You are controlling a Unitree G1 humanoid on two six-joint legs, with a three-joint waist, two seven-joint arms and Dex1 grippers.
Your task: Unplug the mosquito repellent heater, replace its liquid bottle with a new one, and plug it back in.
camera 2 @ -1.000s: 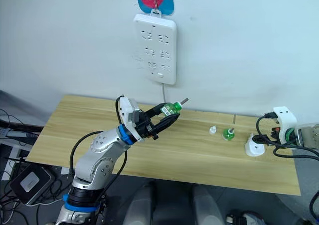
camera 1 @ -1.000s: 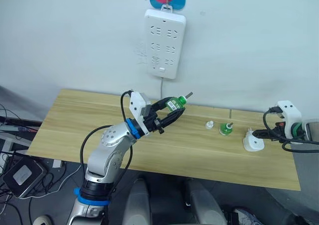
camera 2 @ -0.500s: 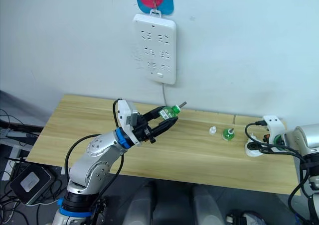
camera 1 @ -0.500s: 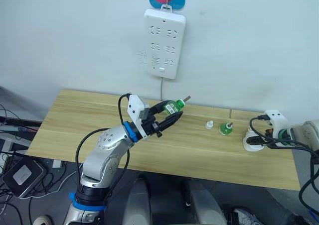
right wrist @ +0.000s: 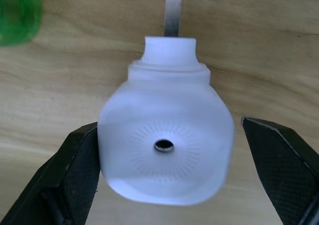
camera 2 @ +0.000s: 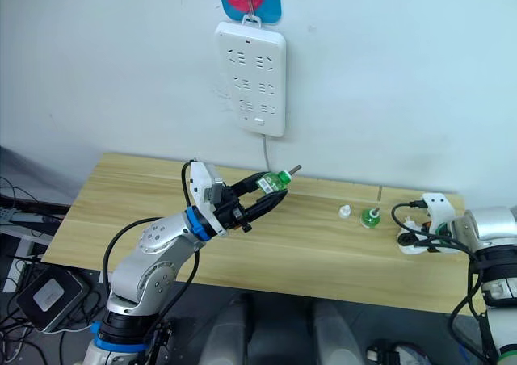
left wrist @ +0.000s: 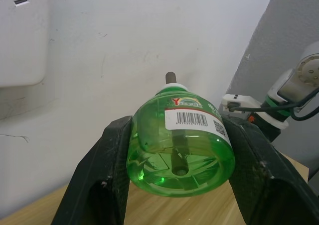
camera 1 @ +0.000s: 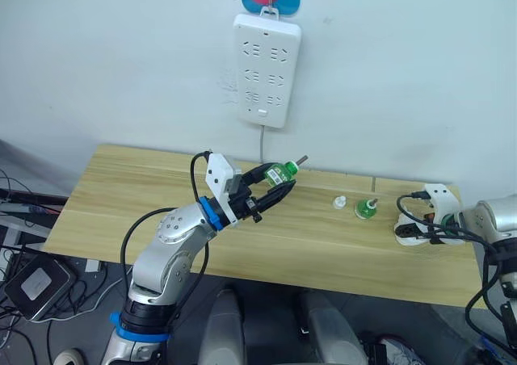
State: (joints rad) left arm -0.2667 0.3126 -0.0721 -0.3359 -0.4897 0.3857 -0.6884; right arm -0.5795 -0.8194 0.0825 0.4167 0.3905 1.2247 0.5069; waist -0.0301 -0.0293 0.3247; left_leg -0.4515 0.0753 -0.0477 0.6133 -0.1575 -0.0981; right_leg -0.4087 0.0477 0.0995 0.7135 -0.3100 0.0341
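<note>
A green liquid bottle [camera 1: 279,172] with a dark wick is held tilted above the table, and my left gripper [left wrist: 180,150] is shut on its sides. The white mosquito repellent heater [right wrist: 164,155] lies on the table at the far right with its round vent hole facing the right wrist camera. My right gripper [right wrist: 169,128] is open around it: one finger [right wrist: 75,180] is at its side and the other finger [right wrist: 284,160] stands apart. Another green bottle [camera 1: 365,210] stands on the table left of the heater.
A long white power strip [camera 1: 266,70] hangs on the wall above the wooden table [camera 1: 121,187], its cord running down behind. A small white cap [camera 1: 339,203] sits beside the standing bottle. Black cables loop around my right wrist [camera 1: 440,220].
My right gripper has moved in from the table's right end and now straddles the heater. My left gripper, with the bottle, dropped slightly and then stayed still.
</note>
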